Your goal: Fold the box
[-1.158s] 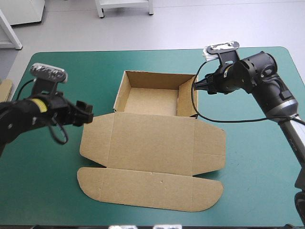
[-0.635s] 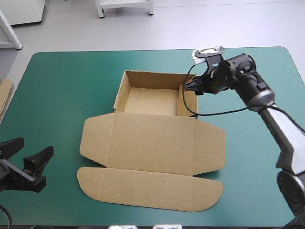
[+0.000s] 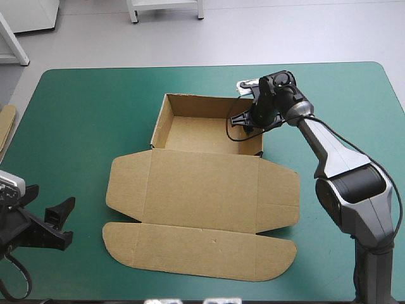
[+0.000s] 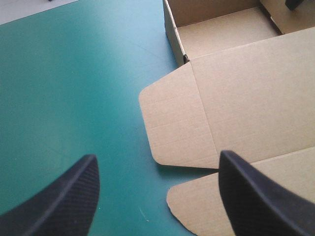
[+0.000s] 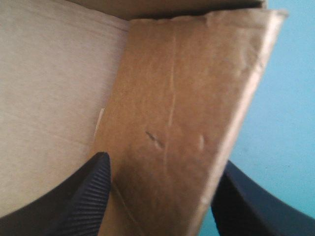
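Observation:
The brown box (image 3: 202, 190) lies mid-table as an open tray (image 3: 196, 133) at the far side, with its lid flat toward the near edge. My right gripper (image 3: 245, 120) is open at the tray's right wall (image 5: 182, 118). The wall stands between its fingers, one finger (image 5: 83, 196) inside the tray and the other outside over the cover. High over the table's near left corner, my left gripper (image 3: 45, 218) is open and holds nothing. The lid's left side flap (image 4: 177, 123) lies ahead of my left gripper (image 4: 157, 199).
An edge of more brown board (image 3: 5, 130) shows at the table's left edge. Bare teal-green cover (image 3: 82, 126) lies left of the box, and more to the right of it (image 3: 354, 126).
The left arm has pulled back from beside the lid's left flap to the near left corner. The right gripper has moved left and down onto the tray's right wall.

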Tool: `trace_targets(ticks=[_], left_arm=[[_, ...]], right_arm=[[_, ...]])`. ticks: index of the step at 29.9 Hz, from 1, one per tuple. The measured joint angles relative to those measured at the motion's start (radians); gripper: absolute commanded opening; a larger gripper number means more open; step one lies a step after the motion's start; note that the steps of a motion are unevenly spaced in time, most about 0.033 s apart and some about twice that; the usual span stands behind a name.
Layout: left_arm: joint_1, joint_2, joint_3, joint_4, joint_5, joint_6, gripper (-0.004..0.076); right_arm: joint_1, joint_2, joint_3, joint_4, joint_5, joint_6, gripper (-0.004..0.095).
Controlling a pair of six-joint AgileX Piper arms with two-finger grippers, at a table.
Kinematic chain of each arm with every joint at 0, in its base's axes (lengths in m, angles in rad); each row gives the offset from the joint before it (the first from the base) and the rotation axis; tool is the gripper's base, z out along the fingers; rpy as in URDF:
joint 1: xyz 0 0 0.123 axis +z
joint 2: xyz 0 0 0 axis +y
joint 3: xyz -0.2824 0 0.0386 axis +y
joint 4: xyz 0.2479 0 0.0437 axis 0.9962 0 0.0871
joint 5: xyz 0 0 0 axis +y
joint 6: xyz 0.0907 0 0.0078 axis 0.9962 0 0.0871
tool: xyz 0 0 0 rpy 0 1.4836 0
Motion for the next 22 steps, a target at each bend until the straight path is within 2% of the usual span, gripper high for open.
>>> trace_targets(ticks=[2, 6, 7, 16, 22], left_arm=[[0.0, 0.011, 0.0, 0.002, -0.01, 0.0, 0.0491], [0.0, 0.069, 0.0, 0.004, -0.046, 0.0, 0.0491], [0.0, 0.086, 0.0, 0.004, -0.054, 0.0, 0.0491], [0.0, 0.148, 0.001, 0.015, -0.11, 0.0, 0.0491], [0.0, 0.148, 0.001, 0.017, -0.111, 0.0, 0.0491]], right_arm=[[-0.007, 0.017, 0.0, 0.0, 0.008, 0.0, 0.0332], [-0.011, 0.02, -0.003, 0.0, 0.011, -0.001, 0.0014], [-0.011, 0.02, -0.006, 0.0, 0.011, -0.003, -0.0014], [-0.036, 0.02, -0.01, -0.039, 0.002, -0.034, -0.0019], [-0.18, 0.002, -0.01, -0.089, 0.039, -0.122, -0.0019]])
